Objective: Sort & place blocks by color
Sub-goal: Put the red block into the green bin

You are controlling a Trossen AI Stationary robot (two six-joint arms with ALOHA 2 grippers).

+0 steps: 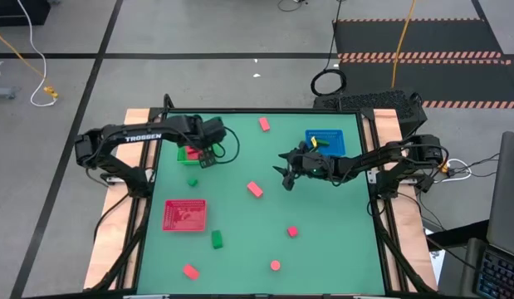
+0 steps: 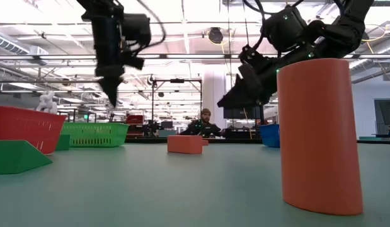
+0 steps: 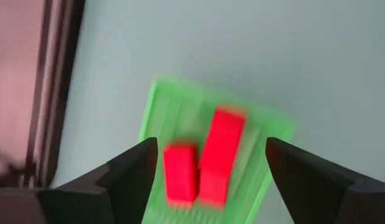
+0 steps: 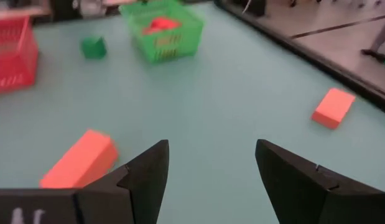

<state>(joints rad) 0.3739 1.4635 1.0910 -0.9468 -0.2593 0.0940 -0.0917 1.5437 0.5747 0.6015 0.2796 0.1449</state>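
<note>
My left gripper [image 1: 203, 158] is open and empty, pointing down over the green tray [image 1: 190, 154]. In the left wrist view [image 3: 211, 155] its fingers stand to either side of two red blocks [image 3: 208, 162] that lie in the green tray [image 3: 161, 106]. My right gripper [image 1: 286, 176] is open and empty, above the table's middle [image 4: 211, 155]. A red bar [image 1: 255, 188] lies on the mat near it, toward the table's near left [image 4: 77, 162]. Other red blocks [image 1: 263, 124] [image 1: 292, 232] [image 1: 190, 271] and green blocks [image 1: 192, 181] [image 1: 216, 240] lie scattered on the mat.
A red tray [image 1: 184, 214] stands at the near left and a blue tray [image 1: 325, 141] at the far right, with a green block in it. A red round piece [image 1: 276, 266] stands near the front edge, large in the low view [image 2: 321, 135]. A person shows far behind the table [image 2: 206, 123].
</note>
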